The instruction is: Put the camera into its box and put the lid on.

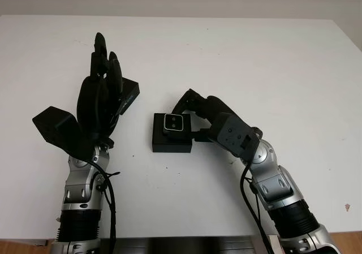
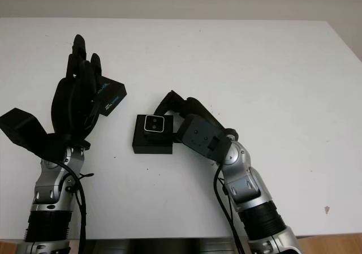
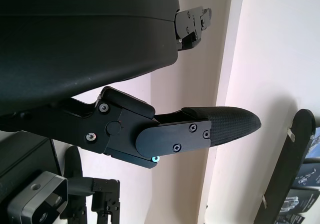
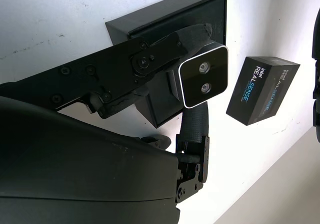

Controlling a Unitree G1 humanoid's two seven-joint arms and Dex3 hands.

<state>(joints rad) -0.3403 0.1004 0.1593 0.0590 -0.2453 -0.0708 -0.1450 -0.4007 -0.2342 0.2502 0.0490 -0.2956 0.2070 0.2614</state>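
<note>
Between the right hand [image 4: 192,92] fingers, pinched lens-up, the camera [image 1: 173,123] hangs directly over the box [image 1: 171,141], while the open left hand [image 1: 100,98] waits well aside by the lid [image 2: 107,98].

The small black cardboard lid [image 4: 261,88] lying on the white bench [image 4: 50,14] reads "intel REALSENSE" in white and blue. Smaller print beside it is too small to read.

One camera [image 1: 173,123]; one box [image 1: 171,143] — one lid [image 2: 108,98]
</note>
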